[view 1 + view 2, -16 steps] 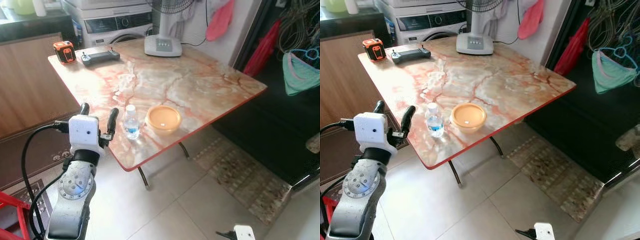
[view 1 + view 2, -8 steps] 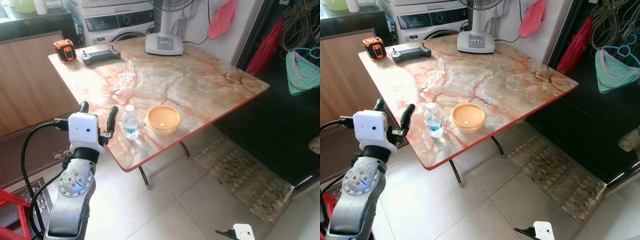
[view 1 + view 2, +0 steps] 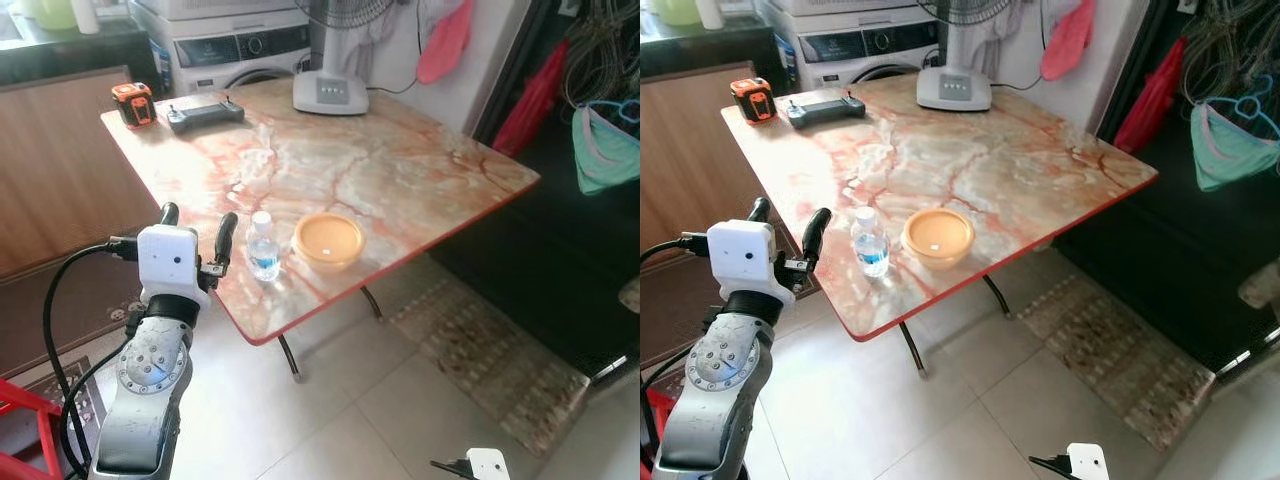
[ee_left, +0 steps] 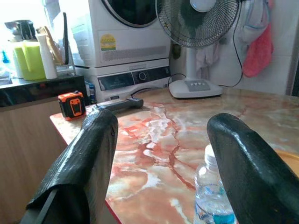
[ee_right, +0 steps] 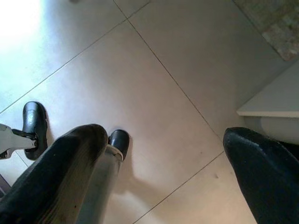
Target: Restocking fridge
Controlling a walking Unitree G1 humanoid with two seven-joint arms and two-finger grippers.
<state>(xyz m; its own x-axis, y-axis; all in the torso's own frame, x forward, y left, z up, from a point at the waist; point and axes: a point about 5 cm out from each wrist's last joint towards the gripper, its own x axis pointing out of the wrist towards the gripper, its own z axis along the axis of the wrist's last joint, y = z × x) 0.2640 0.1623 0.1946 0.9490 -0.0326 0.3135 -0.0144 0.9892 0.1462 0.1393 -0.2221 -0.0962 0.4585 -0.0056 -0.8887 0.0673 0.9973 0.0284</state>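
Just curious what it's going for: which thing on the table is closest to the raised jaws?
The small water bottle, right beside the open left gripper at the table's near edge.

1. Left arm: silver metal, with a round joint disc ringed by small screws.
2. A white boxy wrist housing, black cables looping from it.
3. Left claw point(image 3: 197, 232): two long black fingers.
4. Right claw point(image 5: 163, 172): matching black fingers.
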